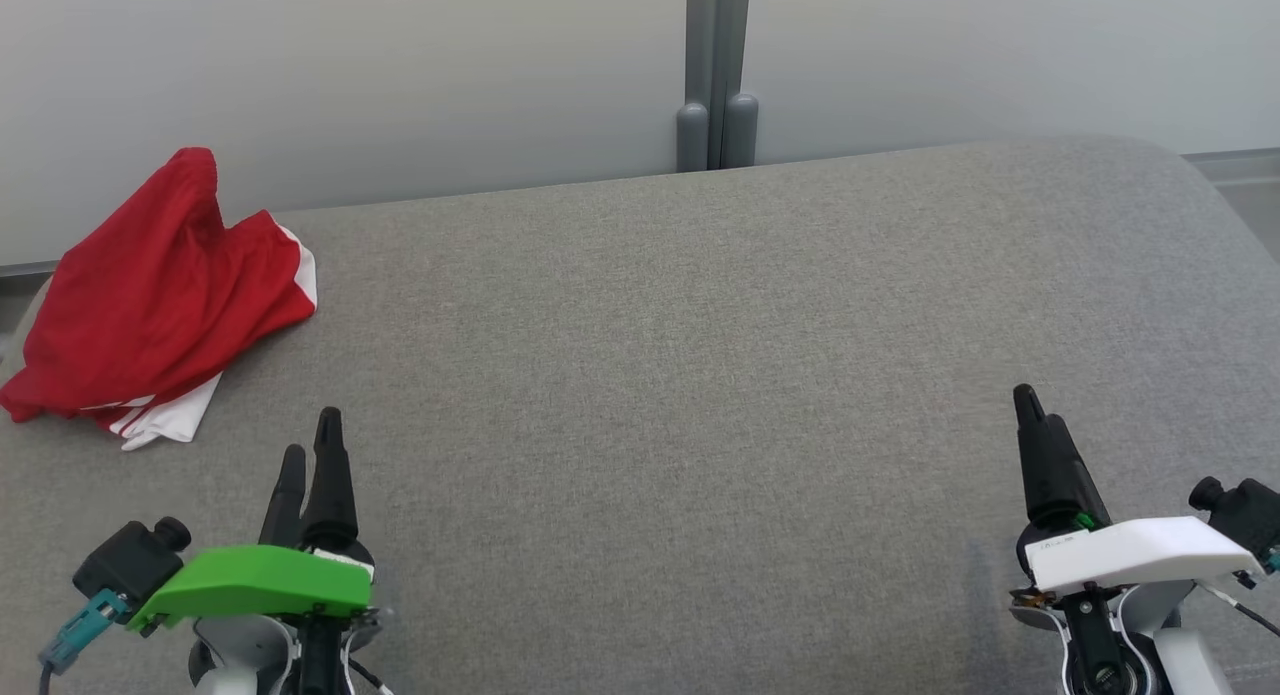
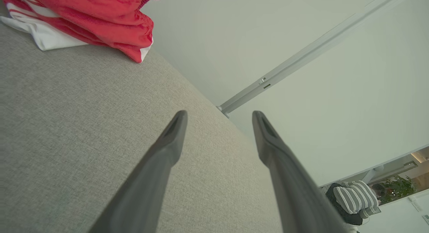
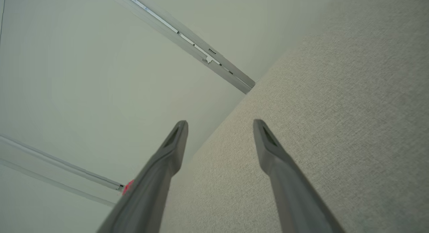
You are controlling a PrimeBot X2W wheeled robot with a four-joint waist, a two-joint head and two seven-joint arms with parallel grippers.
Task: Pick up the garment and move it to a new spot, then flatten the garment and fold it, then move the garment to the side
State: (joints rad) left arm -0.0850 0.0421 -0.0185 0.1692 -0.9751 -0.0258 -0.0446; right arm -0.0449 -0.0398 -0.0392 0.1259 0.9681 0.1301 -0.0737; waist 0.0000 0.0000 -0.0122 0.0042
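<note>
A red garment (image 1: 160, 295) with white trim lies bunched in a heap at the far left of the grey cushioned surface (image 1: 680, 375), leaning against the wall. My left gripper (image 1: 310, 445) hovers at the lower left, a short way in front of the heap, open and empty. The left wrist view has the garment (image 2: 94, 18) at its top left, well beyond the spread fingers (image 2: 171, 139). My right gripper (image 1: 1030, 400) stands at the lower right, far from the garment. Its fingers (image 3: 268, 142) are apart with nothing between them. A sliver of red garment (image 3: 128, 186) peeks past the right gripper's left finger.
A pale wall with a grey vertical post (image 1: 716, 75) runs behind the surface. The surface's right corner rounds off at the far right (image 1: 1200, 195). In the left wrist view a striped cushion or cloth lies far off beyond the wall panel.
</note>
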